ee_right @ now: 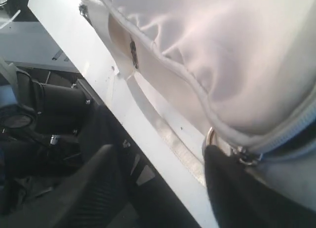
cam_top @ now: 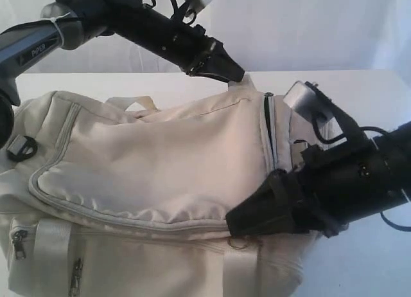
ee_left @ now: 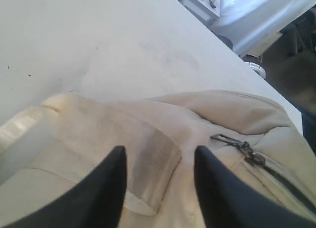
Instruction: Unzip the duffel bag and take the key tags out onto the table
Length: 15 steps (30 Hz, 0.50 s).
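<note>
The cream duffel bag lies on the white table, its grey-piped zipper curving round the top panel. A short dark slit shows in the zipper at the right end. My left gripper hovers open at the bag's far top edge. Its fingers straddle a beige fabric tab, with a metal zipper pull just beside them. My right gripper is open at the near zipper corner, one finger against a metal ring. The key tags are hidden.
A black D-ring and small side-pocket zips sit at the bag's left end. A pale strap lies behind the bag. The table edge runs close to the bag, with dark equipment beyond it.
</note>
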{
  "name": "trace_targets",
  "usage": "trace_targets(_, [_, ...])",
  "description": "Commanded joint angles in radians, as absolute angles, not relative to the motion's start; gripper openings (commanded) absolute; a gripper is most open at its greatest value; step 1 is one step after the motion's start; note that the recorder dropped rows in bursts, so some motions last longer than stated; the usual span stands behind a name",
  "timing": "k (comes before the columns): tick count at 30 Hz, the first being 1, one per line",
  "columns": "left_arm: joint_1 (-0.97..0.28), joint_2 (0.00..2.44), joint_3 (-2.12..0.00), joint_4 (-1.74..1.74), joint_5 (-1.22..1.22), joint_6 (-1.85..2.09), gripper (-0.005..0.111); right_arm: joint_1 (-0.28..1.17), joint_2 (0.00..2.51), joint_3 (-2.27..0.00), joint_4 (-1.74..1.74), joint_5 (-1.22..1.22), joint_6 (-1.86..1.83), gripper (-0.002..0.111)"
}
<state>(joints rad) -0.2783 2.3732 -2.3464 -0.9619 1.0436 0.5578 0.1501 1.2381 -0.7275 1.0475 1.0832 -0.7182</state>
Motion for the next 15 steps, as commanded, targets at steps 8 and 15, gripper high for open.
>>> trace_targets(8, [-0.182,2.243,-2.445,-0.953,1.221,0.535,0.054,0.053,1.184,-0.976,0.818,1.131,-0.572,0.065])
trace_targets(15, [-0.173,2.078,-2.198,-0.79,1.221,0.535,0.041,0.038,1.177,-1.016,0.765,1.122,-0.533,0.065])
